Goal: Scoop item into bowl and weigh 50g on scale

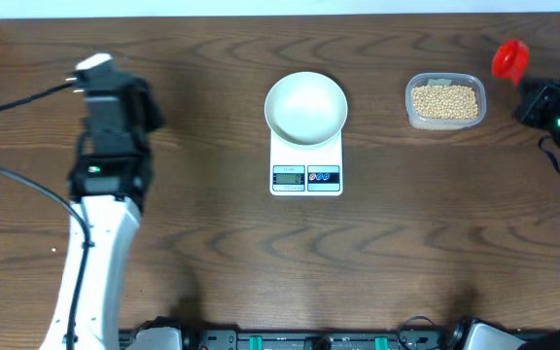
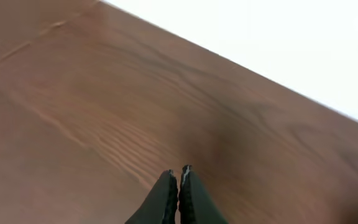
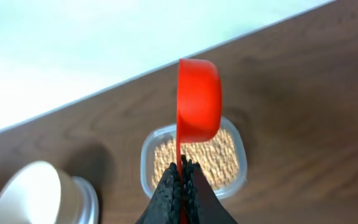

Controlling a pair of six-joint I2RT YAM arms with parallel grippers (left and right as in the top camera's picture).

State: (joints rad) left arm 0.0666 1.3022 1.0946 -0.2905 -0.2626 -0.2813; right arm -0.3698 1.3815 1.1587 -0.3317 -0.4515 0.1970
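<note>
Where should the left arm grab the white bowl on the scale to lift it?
Probably the left rim of the white bowl, from above, one finger inside and one outside. It sits upright and empty on the scale, and looks too wide to span.

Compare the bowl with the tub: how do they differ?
The bowl is white and round; the tub is clear and rounded-rectangular. The bowl is empty; the tub holds beans. The bowl sits on the scale; the tub sits on the table. Both are open-topped.
</note>
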